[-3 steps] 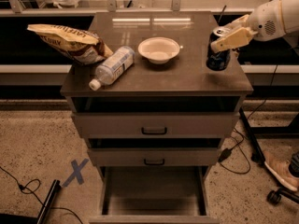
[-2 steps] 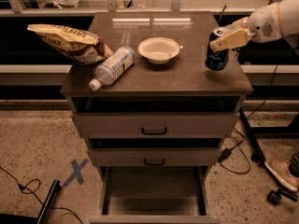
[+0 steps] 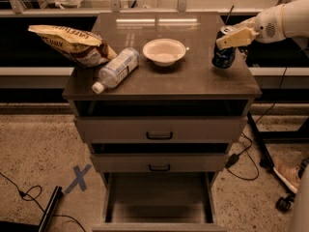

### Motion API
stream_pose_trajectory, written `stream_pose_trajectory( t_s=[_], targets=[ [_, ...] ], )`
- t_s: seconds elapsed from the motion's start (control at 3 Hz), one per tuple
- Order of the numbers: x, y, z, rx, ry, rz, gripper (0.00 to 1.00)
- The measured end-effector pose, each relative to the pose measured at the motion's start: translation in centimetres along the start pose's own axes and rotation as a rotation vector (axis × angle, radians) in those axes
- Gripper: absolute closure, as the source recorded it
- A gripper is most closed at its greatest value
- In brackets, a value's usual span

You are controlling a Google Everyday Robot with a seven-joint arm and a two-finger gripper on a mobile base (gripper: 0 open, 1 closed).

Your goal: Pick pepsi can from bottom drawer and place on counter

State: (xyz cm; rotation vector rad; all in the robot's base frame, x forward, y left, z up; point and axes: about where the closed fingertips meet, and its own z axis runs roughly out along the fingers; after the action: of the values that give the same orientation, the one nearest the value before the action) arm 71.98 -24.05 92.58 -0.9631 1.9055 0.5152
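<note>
The pepsi can (image 3: 222, 58), dark blue, stands at the right edge of the counter (image 3: 193, 79). My gripper (image 3: 231, 37) comes in from the right on a white arm and is closed around the can's upper part. One pale finger lies across the front of the can's top. The can's base rests on or just above the counter surface; I cannot tell which. The bottom drawer (image 3: 158, 197) is pulled open below, and its flat inside shows nothing in it.
A white bowl (image 3: 164, 50) sits mid-counter, a clear plastic bottle (image 3: 116, 69) lies on its side to the left, and a chip bag (image 3: 70, 43) is at the far left. Two upper drawers (image 3: 159, 129) are shut. Cables and a wheeled stand (image 3: 270, 149) are on the floor at right.
The gripper and the can have shifted very slightly to the left. Nothing else on the counter has moved.
</note>
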Motion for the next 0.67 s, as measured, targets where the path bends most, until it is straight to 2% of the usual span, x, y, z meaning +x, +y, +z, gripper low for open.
stream_pose_trajectory(
  t_s=[0.33, 0.67],
  targets=[
    [-0.6, -2.6, 2.1, 0.059, -0.012, 0.018, 1.0],
    [-1.2, -4.0, 3.6, 0.084, -0.008, 0.025, 1.0]
  ],
)
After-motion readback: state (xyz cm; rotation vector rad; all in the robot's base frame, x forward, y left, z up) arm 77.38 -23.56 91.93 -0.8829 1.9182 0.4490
